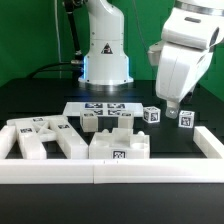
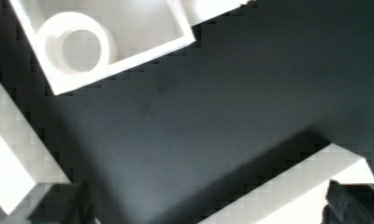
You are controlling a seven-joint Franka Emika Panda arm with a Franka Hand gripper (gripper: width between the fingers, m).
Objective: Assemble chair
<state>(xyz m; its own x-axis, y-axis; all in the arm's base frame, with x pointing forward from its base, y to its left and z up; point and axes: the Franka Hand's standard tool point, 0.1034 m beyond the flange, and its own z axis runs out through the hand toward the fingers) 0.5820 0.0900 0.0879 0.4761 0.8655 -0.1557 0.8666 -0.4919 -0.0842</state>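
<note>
Chair parts lie spread over the black desk (image 1: 30, 105), all matte white and tagged with black-and-white squares. At the exterior view's left, a cluster of slab parts (image 1: 42, 138) sits just inside the front border rail (image 1: 110, 172). A boxy part (image 1: 118, 146) stands near the middle, close to that rail. Behind these, four small square posts are set in a loose row: one (image 1: 90, 122) and another (image 1: 122, 120) just in front of the marker board (image 1: 100, 107), and two further toward the exterior view's right (image 1: 152, 115) (image 1: 186, 118).

The arm reaches down from the upper right of the exterior view, its bulky white hand housing (image 1: 185, 55) above those last two posts. The fingers (image 2: 42, 205) point at the desk in the space between them, touching neither post. In the wrist view the fingers appear as two dark, blurred shapes set wide apart, with bare desk and part of a white piece between them, so they are spread and hold nothing.

The wrist view also shows a white part with a round hole (image 2: 91, 42), well apart from the fingers. Which of the parts in the exterior view this is cannot be told. The robot base (image 1: 105, 50) stands at the back of the desk.
</note>
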